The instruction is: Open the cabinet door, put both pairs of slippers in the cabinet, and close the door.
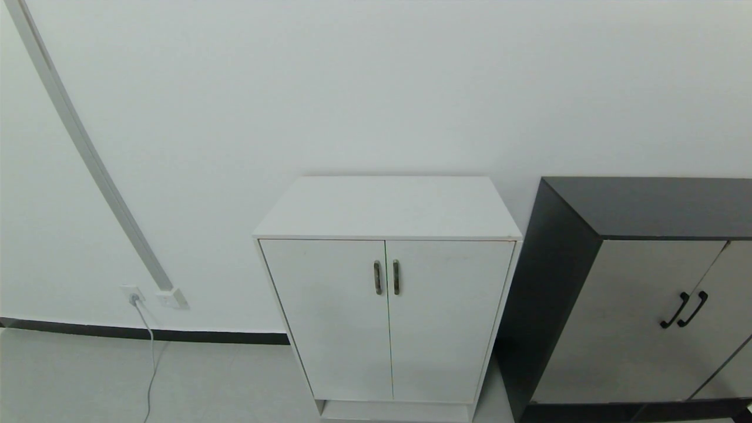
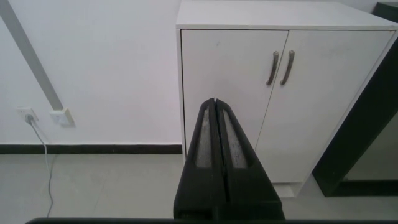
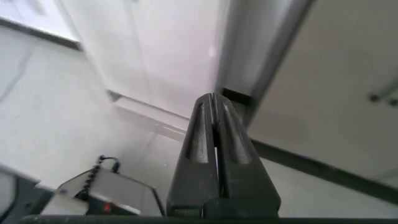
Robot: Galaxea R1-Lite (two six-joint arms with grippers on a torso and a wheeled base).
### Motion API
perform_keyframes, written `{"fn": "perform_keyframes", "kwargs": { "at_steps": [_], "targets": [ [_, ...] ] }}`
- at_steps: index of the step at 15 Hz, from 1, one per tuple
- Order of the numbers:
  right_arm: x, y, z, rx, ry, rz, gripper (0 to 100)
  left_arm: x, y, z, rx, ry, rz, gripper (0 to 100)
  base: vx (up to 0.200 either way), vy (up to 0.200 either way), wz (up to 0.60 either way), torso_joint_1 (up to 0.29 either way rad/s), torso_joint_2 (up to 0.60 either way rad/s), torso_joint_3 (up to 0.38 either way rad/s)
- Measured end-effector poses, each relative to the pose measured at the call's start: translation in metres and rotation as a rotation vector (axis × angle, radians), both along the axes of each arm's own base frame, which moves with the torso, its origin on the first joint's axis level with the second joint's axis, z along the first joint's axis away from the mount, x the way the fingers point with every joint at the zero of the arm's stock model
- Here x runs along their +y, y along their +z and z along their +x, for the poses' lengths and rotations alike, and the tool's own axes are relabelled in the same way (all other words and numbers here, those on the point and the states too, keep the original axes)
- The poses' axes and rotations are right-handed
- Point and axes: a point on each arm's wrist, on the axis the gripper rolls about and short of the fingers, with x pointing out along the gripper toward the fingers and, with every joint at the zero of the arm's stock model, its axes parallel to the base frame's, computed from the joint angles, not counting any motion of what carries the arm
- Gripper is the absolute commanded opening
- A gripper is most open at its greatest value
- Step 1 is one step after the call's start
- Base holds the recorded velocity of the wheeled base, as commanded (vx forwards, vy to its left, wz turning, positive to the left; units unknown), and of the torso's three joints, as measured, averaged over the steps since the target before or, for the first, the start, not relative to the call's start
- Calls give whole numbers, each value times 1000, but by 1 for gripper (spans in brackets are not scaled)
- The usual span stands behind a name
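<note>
Two tools, left tool [image 2: 215,101] and right tool [image 3: 213,97], each pressed together, empty. White cabinet [image 1: 329,317] stood lower centre of the head view, doors shut, twin handles [image 1: 377,277] side by side. Risk judged: hooking both handles at once, since they sat so close.

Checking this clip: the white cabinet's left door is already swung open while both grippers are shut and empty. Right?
Not quite: the left door of the white cabinet is closed, as the head view shows. The left gripper and right gripper are indeed shut and empty.
</note>
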Motion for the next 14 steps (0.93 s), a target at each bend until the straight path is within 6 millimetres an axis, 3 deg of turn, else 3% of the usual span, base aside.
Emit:
{"fn": "perform_keyframes", "kwargs": {
  "at_steps": [14],
  "targets": [
    [0, -5, -6, 1, 40, 30, 0, 0, 0, 0, -1, 1, 0, 0, 0, 0, 0, 0, 0, 0]
  ]
}}
